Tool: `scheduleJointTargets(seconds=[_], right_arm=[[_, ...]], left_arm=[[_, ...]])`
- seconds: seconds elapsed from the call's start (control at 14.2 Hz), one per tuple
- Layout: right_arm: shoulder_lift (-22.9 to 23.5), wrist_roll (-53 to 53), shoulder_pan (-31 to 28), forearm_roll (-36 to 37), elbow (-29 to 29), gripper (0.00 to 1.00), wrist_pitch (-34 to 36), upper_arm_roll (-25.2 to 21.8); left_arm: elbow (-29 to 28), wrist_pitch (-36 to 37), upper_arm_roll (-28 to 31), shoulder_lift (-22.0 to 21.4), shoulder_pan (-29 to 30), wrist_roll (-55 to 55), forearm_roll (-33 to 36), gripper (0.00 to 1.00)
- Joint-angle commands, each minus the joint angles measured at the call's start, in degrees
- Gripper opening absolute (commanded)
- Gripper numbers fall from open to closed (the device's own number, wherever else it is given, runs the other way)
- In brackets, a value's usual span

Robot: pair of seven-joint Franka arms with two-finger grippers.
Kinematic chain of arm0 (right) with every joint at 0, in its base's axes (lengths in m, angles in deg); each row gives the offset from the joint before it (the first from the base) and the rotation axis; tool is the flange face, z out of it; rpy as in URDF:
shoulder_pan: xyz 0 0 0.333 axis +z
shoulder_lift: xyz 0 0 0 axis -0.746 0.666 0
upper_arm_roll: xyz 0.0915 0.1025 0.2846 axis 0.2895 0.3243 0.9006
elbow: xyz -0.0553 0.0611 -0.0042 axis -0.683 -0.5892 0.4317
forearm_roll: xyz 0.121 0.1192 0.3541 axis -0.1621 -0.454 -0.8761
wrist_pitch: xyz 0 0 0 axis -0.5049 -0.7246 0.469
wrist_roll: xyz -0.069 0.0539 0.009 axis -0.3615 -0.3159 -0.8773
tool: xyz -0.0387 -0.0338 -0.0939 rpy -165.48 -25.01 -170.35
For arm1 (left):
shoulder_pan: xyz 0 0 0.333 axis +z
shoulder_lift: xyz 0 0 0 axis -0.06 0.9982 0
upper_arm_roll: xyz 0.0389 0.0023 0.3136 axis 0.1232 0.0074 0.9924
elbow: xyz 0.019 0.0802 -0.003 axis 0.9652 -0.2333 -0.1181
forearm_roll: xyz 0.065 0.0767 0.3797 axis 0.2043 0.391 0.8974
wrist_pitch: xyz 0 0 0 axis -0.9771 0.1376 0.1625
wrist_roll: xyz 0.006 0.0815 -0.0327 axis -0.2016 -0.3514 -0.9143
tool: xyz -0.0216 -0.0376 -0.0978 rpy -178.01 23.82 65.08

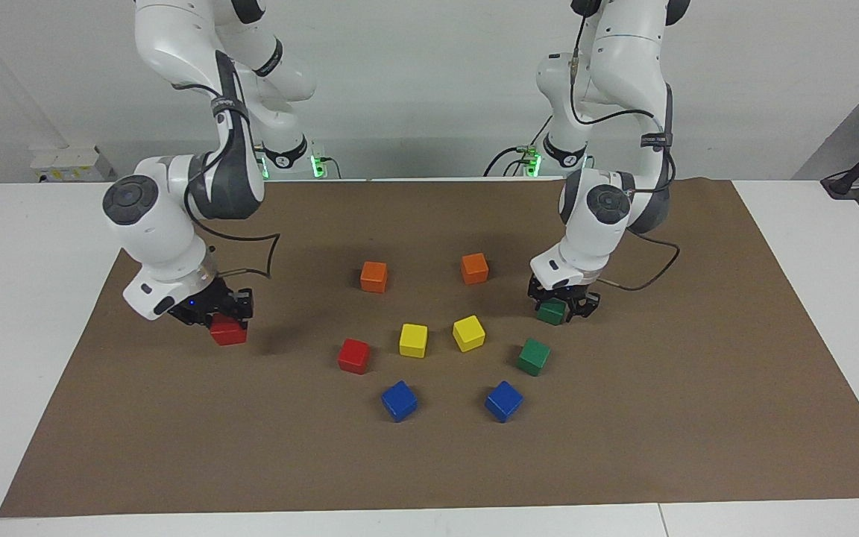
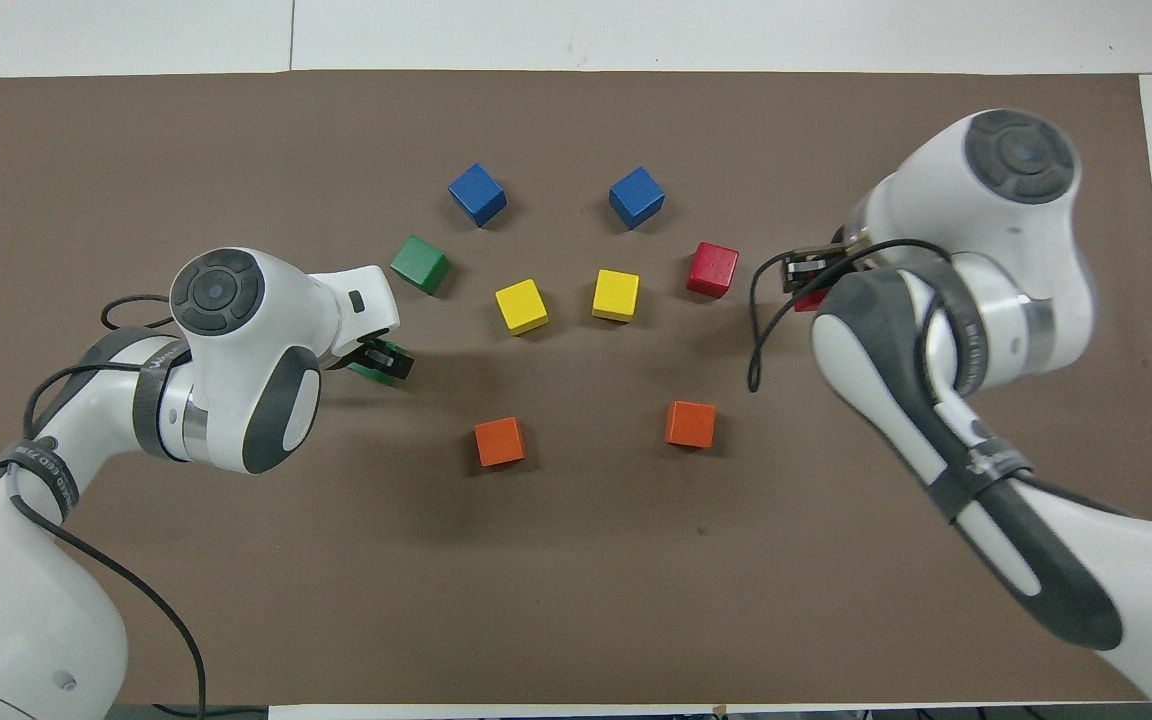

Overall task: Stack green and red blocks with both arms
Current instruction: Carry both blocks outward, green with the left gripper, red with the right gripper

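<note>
Toward the right arm's end of the bench, my right tool (image 1: 224,317) is clenched on a red cube (image 1: 228,331) I must carry level over the other red cube (image 1: 353,356), while my left tool (image 1: 562,306) is closing around a green cube (image 1: 551,312) bound for its twin (image 1: 533,356).

Two small dark green cubes and two bright red ones: one green cube (image 1: 552,312) sits on the brown mat (image 1: 429,462) between the left gripper's (image 1: 562,308) closing fingers, the other green cube (image 1: 533,356) free, farther from the robots. One red cube (image 1: 228,330) (slightly tilted) is clamped in the right gripper (image 1: 222,317) over the mat toward the right arm's end; the second red cube (image 1: 353,356) rests flat, untouched.
</note>
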Motion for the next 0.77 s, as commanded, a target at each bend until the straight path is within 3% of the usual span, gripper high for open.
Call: scheduleJointTargets(seconds=[0.0, 0.35, 0.7], right_arm=[[-0.44, -2.48, -1.28, -0.01, 2.12, 0.00, -0.55, 0.84], [-0.62, -5.03, -2.95, 2.01, 6.96, 0.00, -6.25, 0.84], [1.31, -6.88, -5.06, 3.86, 9.25, 0.00, -12.67, 0.84]], left_arm=[[-0.77, 2.06, 0.86, -0.36, -1.08, 0.71, -0.71, 0.00], [0.63, 6.36, 0.95, -1.23, -0.03, -0.17, -0.89, 0.00], [0.55, 19.02, 1.12, -12.30, 10.32, 4.12, -0.89, 0.00]])
